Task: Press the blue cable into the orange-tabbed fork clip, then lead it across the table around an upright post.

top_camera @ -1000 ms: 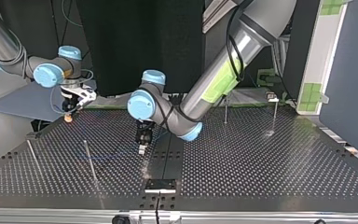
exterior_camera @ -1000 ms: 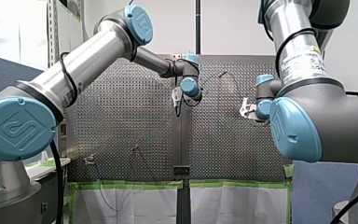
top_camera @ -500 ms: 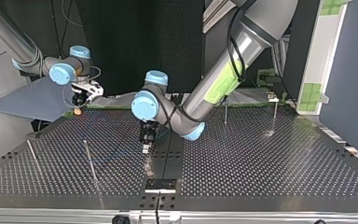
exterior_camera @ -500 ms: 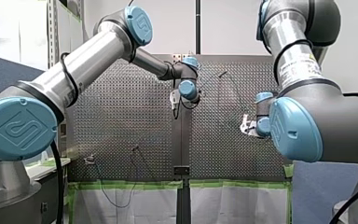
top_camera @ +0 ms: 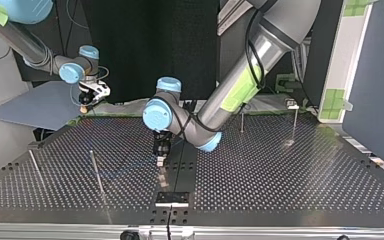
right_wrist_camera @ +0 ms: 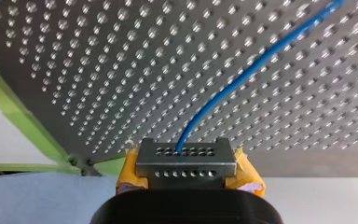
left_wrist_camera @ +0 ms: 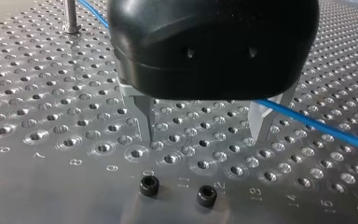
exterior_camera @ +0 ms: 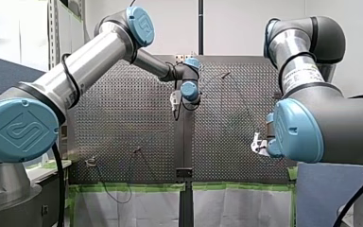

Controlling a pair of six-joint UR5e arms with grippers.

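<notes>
With its yellow pads [right_wrist_camera: 249,175], my right gripper [right_wrist_camera: 185,156] is clenched on the metal block at the blue cable's end (at the edge of the perforated table [right_wrist_camera: 121,56]). My left gripper [left_wrist_camera: 204,135]: fingers [left_wrist_camera: 145,119] apart, empty, cable seemingly in front of one finger.

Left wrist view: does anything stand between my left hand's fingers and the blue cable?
Nothing visible does. The blue cable runs over the table just beside one finger of my open left hand; the hand's body hides the stretch behind it.
</notes>
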